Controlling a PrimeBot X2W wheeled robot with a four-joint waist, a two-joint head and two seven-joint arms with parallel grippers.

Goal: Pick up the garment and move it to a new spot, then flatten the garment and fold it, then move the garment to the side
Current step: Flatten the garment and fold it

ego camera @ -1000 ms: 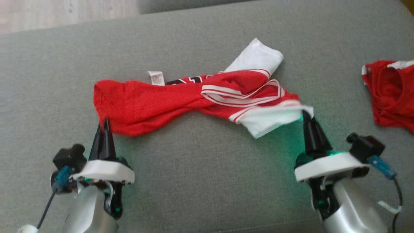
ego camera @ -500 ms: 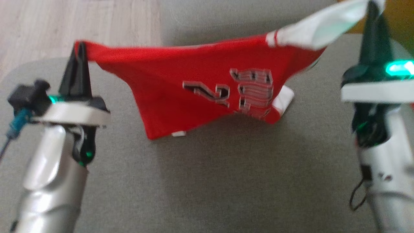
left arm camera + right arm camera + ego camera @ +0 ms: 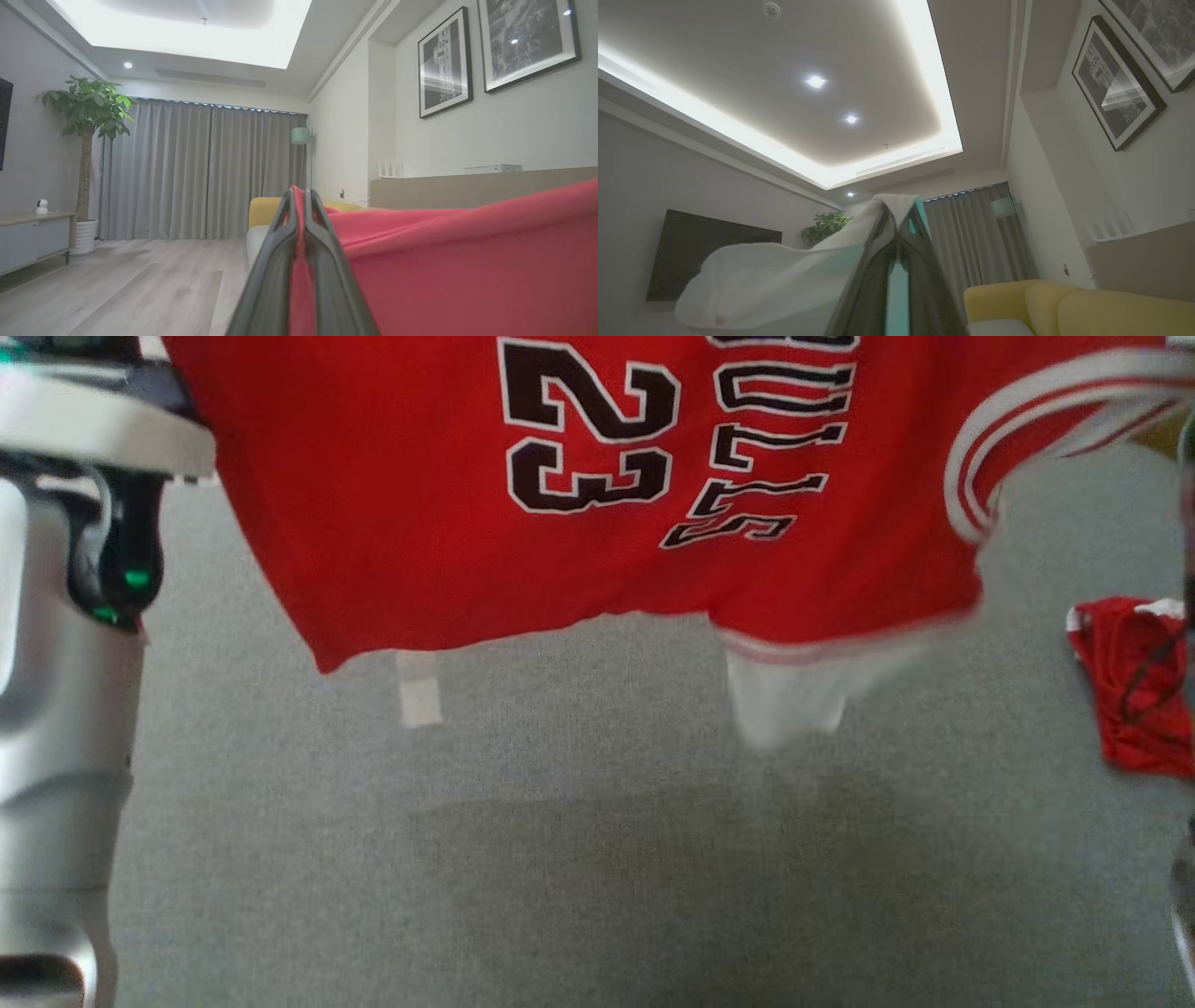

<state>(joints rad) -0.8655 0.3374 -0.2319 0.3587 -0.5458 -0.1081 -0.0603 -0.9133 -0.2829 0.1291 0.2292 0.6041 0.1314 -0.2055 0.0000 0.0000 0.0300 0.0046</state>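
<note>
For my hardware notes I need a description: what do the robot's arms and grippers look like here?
The left forearm is a smooth silver tube with a white collar and a black wrist part carrying small green lights. The left gripper has two long dark grey fingers tapering to narrow tips. The right gripper looks alike, with teal light on it.

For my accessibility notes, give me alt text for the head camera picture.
A red jersey with a black 23 hangs above a grey cushioned surface, a white flap and a label dangling below it. The robot's silver left arm stands at the left edge, and a second red garment lies at far right.
</note>
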